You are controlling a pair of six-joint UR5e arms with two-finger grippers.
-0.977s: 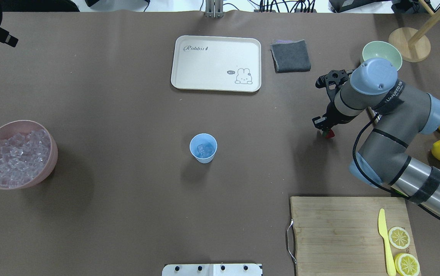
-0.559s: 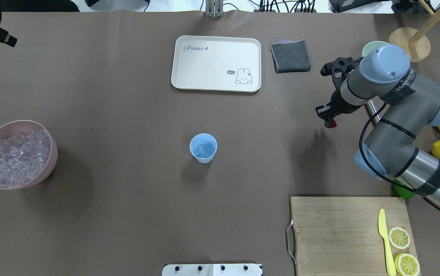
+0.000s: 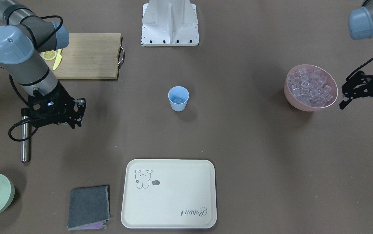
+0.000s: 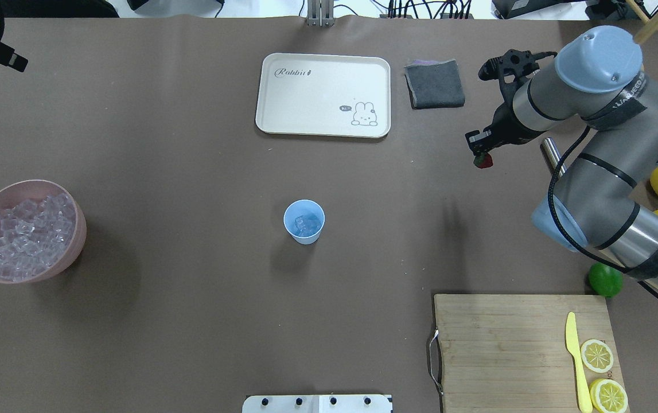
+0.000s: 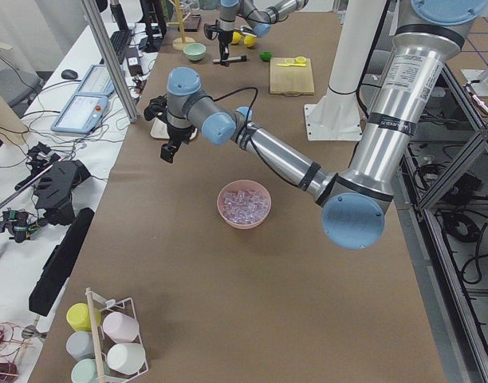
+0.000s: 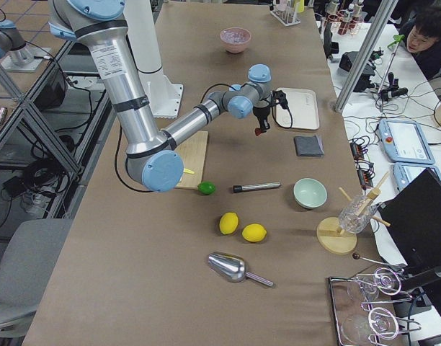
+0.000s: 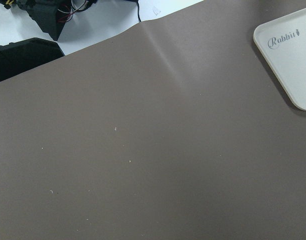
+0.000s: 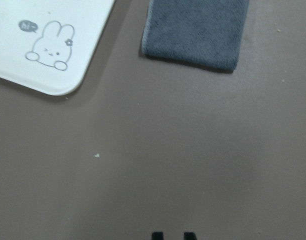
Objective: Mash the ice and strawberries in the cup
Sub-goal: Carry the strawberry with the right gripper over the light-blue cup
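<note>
From overhead, the right gripper (image 4: 481,150) is pinching the small red strawberry (image 4: 483,161) between its jaws. Over the last second it has been rising off the brown table and drifting toward the folded grey cloth (image 4: 435,84), and the arm's shift is uncovering the round green lime (image 4: 605,279). The pick therefore looks done, and the carry is likely beginning toward the small light blue plastic cup (image 4: 304,221), which is standing well apart at mid-table and already holding clear ice cubes (image 4: 306,223). The wide pink bowl (image 4: 79,221) is keeping the rest of the ice. From the front, the left gripper (image 3: 360,110) is hanging just beside that bowl, jaws spread and empty, and the berry is hidden there. The left-end camera is adding nothing finer. The right-end camera is showing a red speck beneath the right gripper. The right wrist camera is catching only two dark fingertips (image 8: 189,235) over bare table near the cream rabbit-printed tray (image 8: 43,40). The left wrist camera is showing bare table and a tray corner.
</note>
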